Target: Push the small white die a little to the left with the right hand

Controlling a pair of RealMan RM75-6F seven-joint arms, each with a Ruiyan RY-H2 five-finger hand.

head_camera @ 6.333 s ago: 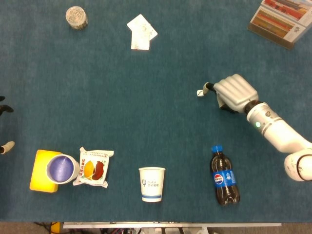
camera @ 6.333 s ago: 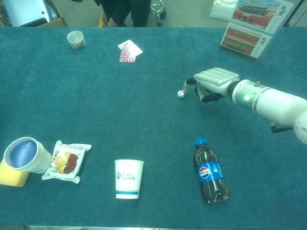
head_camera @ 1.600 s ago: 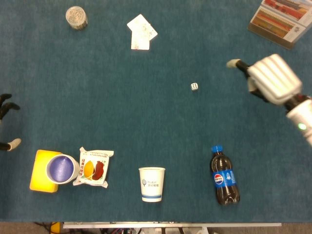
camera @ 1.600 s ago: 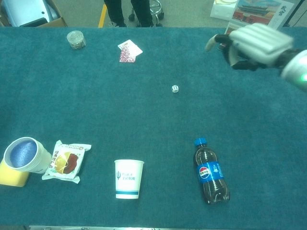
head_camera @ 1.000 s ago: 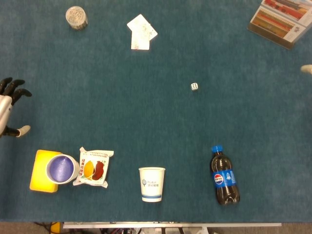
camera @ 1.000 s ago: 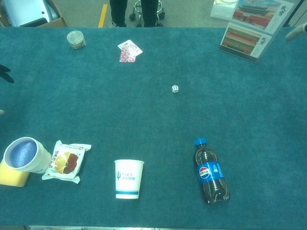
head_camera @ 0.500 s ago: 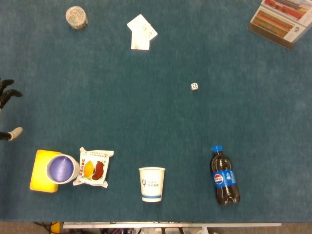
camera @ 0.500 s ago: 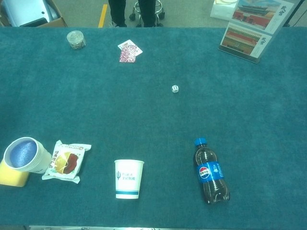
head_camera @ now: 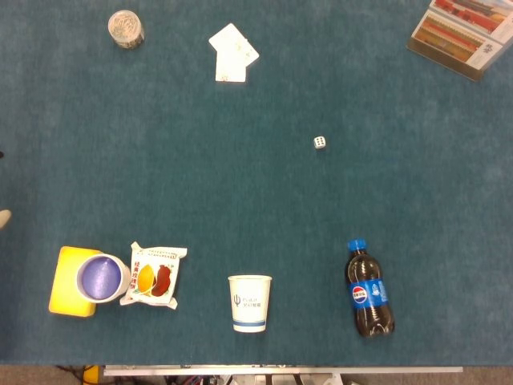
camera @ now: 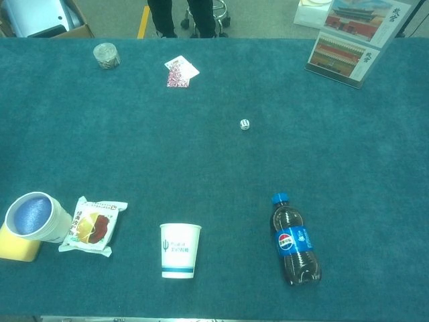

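Far left edge of the head view: a pale tip of the left hand just pokes in, too little to tell how its fingers lie. Near left: a white cup with purple inside stands just right of a yellow block, with a snack packet touching it on the right. Far left: a small round tin. Further right, far side: a few playing cards overlapping. Near edge, middle: a paper cup stands upright. Right of centre, the small white die sits alone on the bare blue desk, well apart from everything, with a dark cola bottle lying nearer and a little right of it. Far right corner: a printed booklet. The right hand shows in neither view, so its state cannot be told, and nothing is near the die now. Handling, by judgement: the die looks light, hard and small, and the felt-like cloth should give some drag, so it is more likely to tumble than slide. One fingertip low on its right face, then a slow, short nudge leftward. It already lies free with open cloth on its left side.
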